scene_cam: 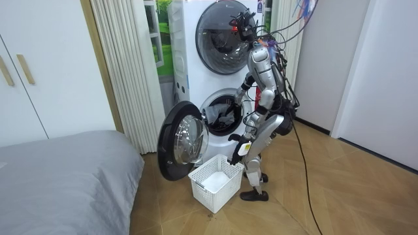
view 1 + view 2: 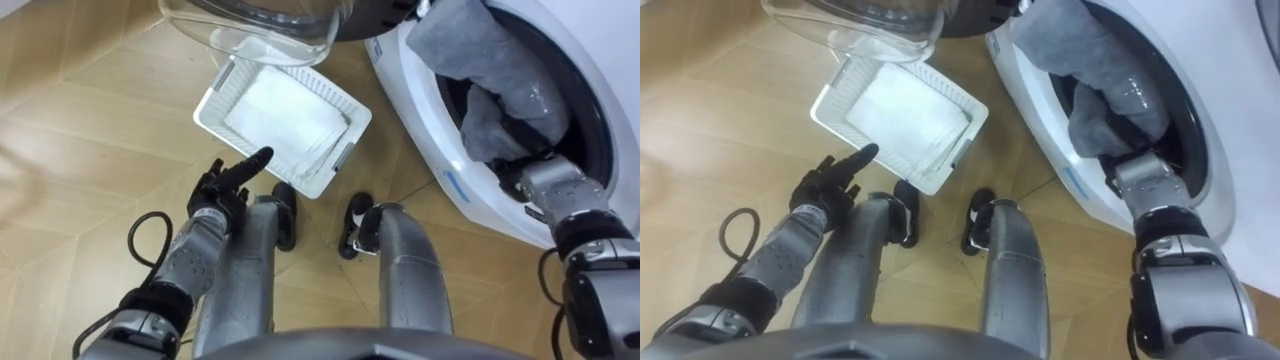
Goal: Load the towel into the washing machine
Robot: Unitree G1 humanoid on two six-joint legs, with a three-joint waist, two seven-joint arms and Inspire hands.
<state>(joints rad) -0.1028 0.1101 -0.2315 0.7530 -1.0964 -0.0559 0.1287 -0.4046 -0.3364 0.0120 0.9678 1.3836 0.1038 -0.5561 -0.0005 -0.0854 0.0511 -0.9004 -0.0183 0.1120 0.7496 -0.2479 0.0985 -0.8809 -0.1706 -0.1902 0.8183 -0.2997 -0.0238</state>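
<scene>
floor [image 1: 339, 196]: light wood boards laid at angles | room view's left: white wardrobe [image 1: 46, 98] with slim wooden handles [image 1: 23, 69] | beside it: cream pleated curtain [image 1: 127, 65] hanging to the floor | foreground: bed [image 1: 59, 170] under a grey cover | room view's right: plain white wall [image 1: 385, 72]

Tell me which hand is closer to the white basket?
Left. The left hand hangs beside the basket; the right hand is at the washing machine, by the grey towel.
</scene>
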